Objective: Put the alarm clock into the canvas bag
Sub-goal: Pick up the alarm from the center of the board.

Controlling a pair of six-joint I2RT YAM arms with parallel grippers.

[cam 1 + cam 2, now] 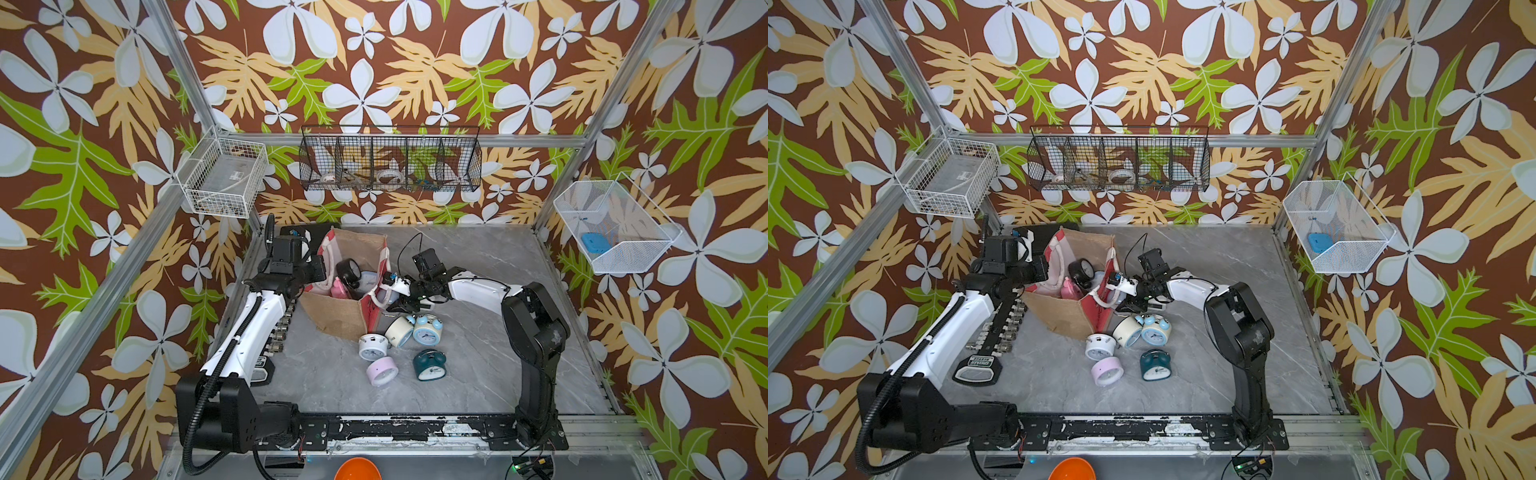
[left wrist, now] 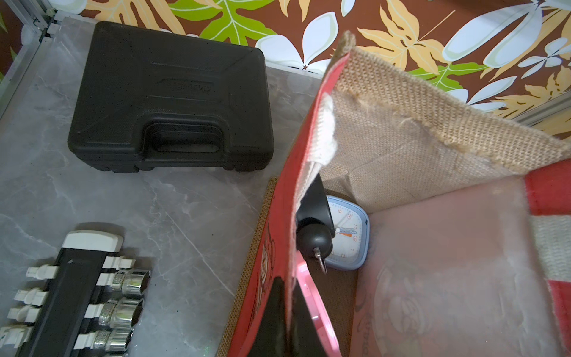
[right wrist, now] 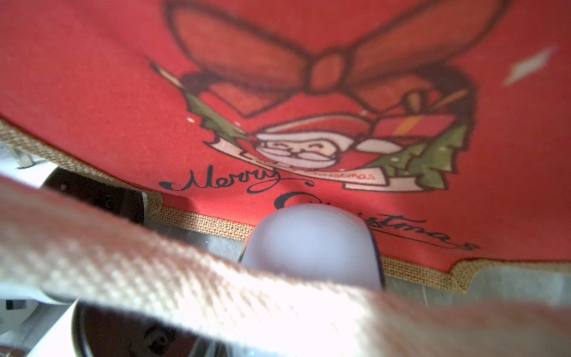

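Left fingers point(image 2: 272, 324) clamp the upright canvas bag point(image 1: 332, 318), mouth up; right fingers point(image 1: 398, 306) beside it, spread unclear.

- The left arm point(image 1: 249, 328) starts from its base at 7 o'clock in both top views, its white link stretched toward 1 o'clock and the wrist turned toward 3 o'clock
- The left gripper point(image 2: 289, 309) is clamped tight: in the left wrist view one black finger point(image 2: 272, 315) lies on the outside of the canvas bag's point(image 2: 275, 222) red panel and its partner on the inside
- The right arm point(image 1: 536, 332) stands at 4 o'clock, black lower link upright, elbow bent, white link running toward 9 o'clock and sloping down
- The right gripper point(image 1: 392, 300) sits low and points toward 9 o'clock; how far its jaws are parted cannot be told
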